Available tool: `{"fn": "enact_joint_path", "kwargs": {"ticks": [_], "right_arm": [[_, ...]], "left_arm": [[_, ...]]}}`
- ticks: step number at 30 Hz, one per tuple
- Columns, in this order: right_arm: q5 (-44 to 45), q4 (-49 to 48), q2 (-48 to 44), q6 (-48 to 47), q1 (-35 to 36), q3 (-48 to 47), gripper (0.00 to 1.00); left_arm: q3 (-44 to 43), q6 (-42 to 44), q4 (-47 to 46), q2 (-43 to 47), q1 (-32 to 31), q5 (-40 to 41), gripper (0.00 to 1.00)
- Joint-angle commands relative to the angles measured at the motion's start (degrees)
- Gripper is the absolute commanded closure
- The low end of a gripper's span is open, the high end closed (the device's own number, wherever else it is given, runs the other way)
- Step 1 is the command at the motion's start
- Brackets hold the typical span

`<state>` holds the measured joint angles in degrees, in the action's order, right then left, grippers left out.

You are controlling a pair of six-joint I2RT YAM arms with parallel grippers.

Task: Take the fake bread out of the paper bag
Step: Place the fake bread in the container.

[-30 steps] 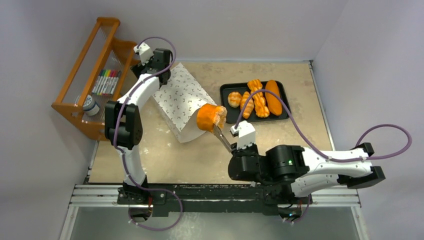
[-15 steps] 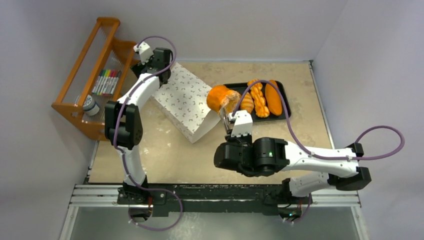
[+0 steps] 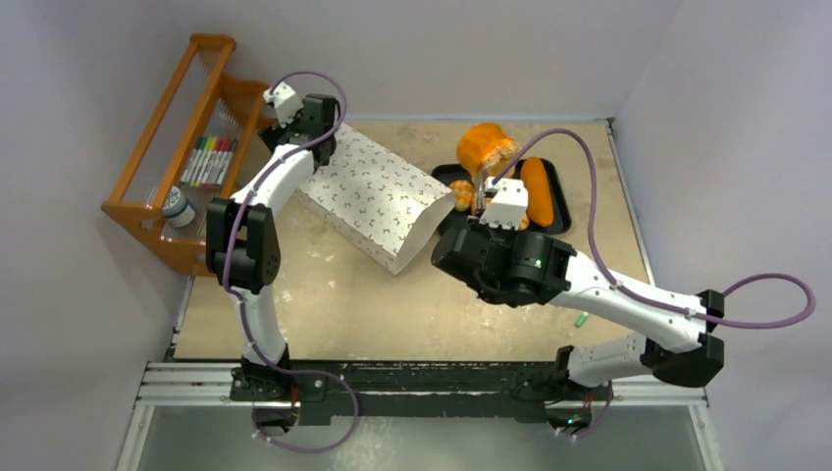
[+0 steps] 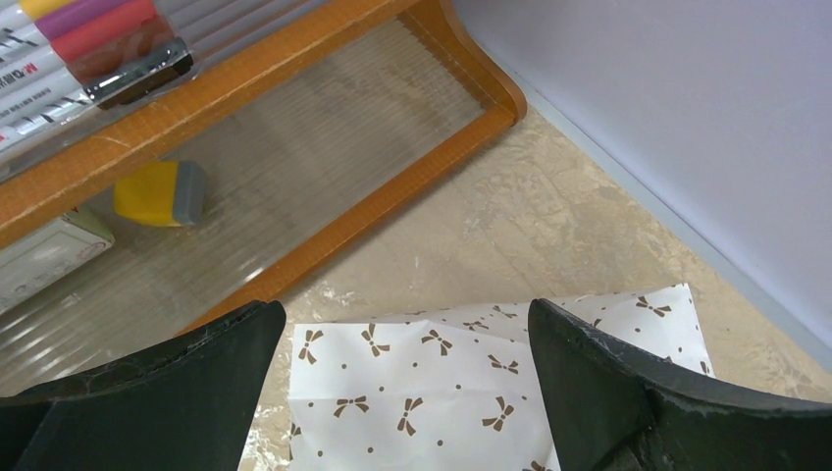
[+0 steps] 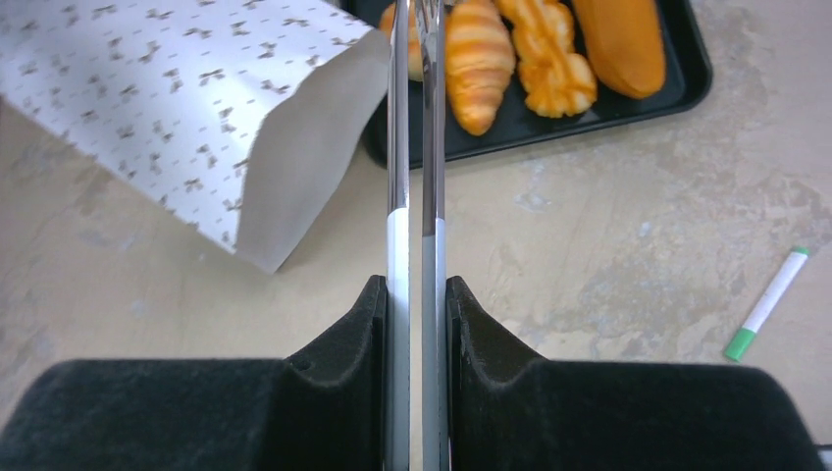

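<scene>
1. Above the far rim of the black tray (image 5: 677, 93), a chunky orange loaf (image 3: 479, 145) of fake bread is hanging in the tips of metal tongs (image 5: 398, 118), clear of the paper bag (image 3: 373, 191).
2. The right gripper (image 5: 414, 294) is squeezing the two tong blades together. The left gripper (image 4: 407, 343) is spread wide, straddling the bag's far closed end and gripping nothing.
3. The orange loaf is looking light, smooth and perhaps a little soft, so it is probably going to slip in such thin blades. A pinch across its thick middle is seeming safest.
4. From above, the orange loaf is appearing rounded, with no clear long axis.
5. The bag is lying flat, its long axis running from far left to near right and its open mouth pointing at the tray.
6. A croissant (image 5: 478, 64), a twisted piece (image 5: 545, 59) and a long loaf (image 5: 618, 44) are lying side by side on the tray, each pointing roughly near to far. Whether more bread is sitting inside the bag is not showing.
</scene>
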<state>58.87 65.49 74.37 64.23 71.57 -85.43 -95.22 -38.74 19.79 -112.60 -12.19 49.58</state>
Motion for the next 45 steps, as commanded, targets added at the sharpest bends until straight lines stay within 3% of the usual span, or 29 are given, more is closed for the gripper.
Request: {"fn": "enact_joint_path", "kwargs": {"ticks": [1, 5, 12, 18, 38, 45], "right_arm": [[1.65, -7.35, -4.43, -0.34, -5.50, 4.91, 1.00], [-3.32, -24.39, -10.19, -11.79, -12.47, 12.83, 1.00], [-9.86, -34.71, -8.29, -17.32, -22.15, 17.03, 1.00], [-20.94, -46.07, -9.17, -20.55, -31.74, 23.25, 1.00], [-28.89, -50.24, -7.99, -13.71, -38.47, 33.68, 0.96], [-29.68, -49.93, -7.63, -12.26, -38.45, 34.68, 0.80]], "left_arm": [[0.87, -2.06, -2.25, 2.72, -0.53, -0.74, 0.00], [1.09, -2.29, -2.47, 2.81, -0.99, -0.79, 0.00], [1.91, -2.33, -3.32, 3.56, -1.09, -0.89, 0.00], [2.81, -1.72, -4.18, 4.09, -1.09, -0.54, 0.00], [4.24, -1.51, -5.67, 4.09, -1.09, -0.63, 0.00], [4.31, -1.42, -5.70, 4.31, -1.09, -0.63, 0.00]]}}
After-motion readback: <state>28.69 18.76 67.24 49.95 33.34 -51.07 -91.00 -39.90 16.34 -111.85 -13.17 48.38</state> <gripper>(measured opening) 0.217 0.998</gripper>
